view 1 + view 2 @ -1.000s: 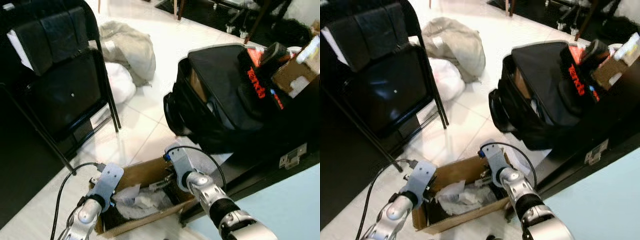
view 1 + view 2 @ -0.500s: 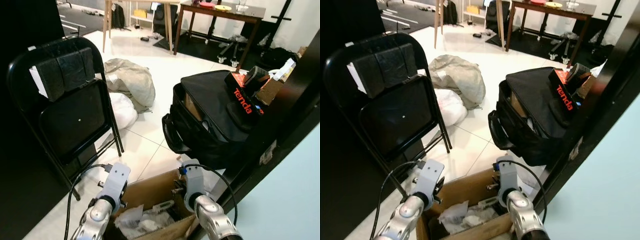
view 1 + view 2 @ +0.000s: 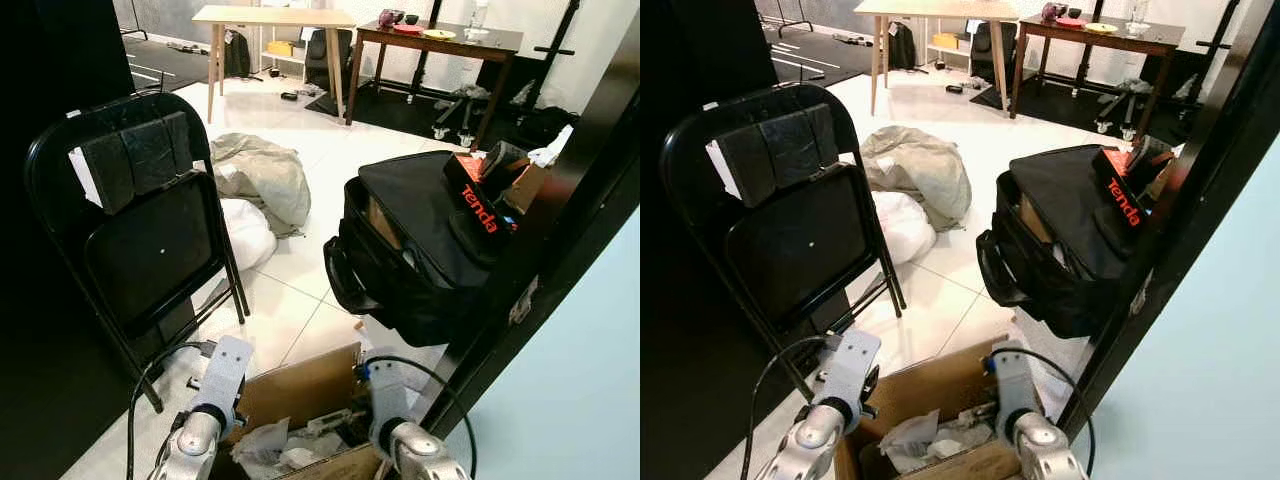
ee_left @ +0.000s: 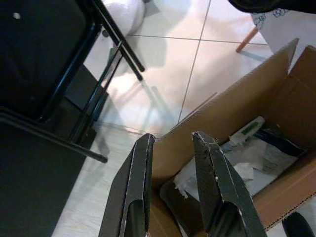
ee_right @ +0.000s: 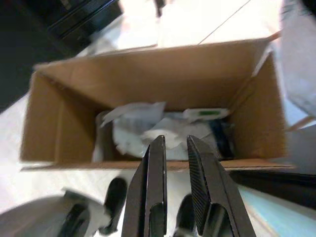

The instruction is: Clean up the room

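An open cardboard box [image 3: 300,385] stands on the white tile floor at my feet, with crumpled white paper [image 5: 133,131] and a small white-and-green item [image 5: 207,114] inside. My left arm [image 3: 222,370] reaches down at the box's left end. In the left wrist view the left gripper [image 4: 174,137] hangs just outside that wall [image 4: 237,94], fingers apart and empty. My right arm [image 3: 385,400] is over the box's right end. The right gripper [image 5: 176,139] hovers above the paper, its fingers a narrow gap apart with nothing between them.
A black folding chair [image 3: 140,230] stands close on the left. A black bag [image 3: 420,240] with an orange Tenda box [image 3: 480,190] on it sits ahead right, against a dark frame [image 3: 560,230]. A grey cloth heap [image 3: 260,175] and a white sack [image 3: 245,230] lie beyond.
The camera has tilted up, so the box and both arms sit lower in the picture and more of the room shows. Both arms stay at the box.
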